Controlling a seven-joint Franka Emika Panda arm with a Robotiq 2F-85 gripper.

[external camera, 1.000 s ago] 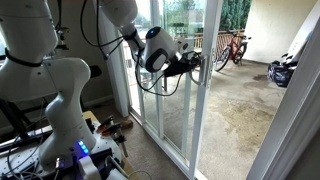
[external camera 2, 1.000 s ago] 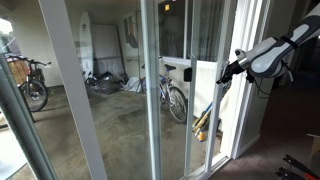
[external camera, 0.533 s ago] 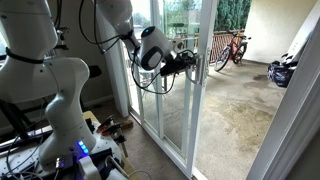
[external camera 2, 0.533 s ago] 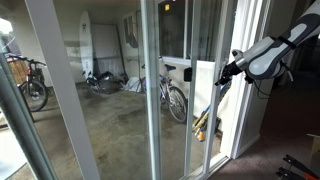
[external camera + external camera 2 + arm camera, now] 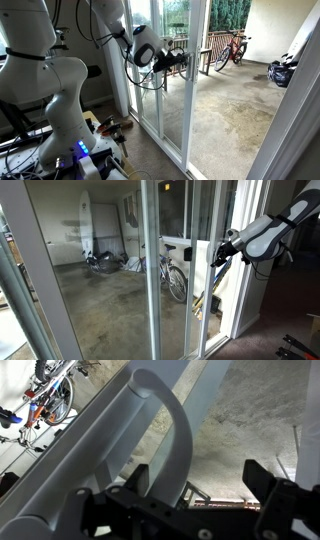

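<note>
Grey door handle inside black tool — jaws wide, not clamped on it.

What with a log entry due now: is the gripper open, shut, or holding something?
Gripper: open, with its fingers on either side of the door handle, not clamped on it.

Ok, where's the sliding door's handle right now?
In the wrist view the grey handle curves up mid-frame, between the spread fingers of the gripper, close to the finger on the picture's left.
</note>
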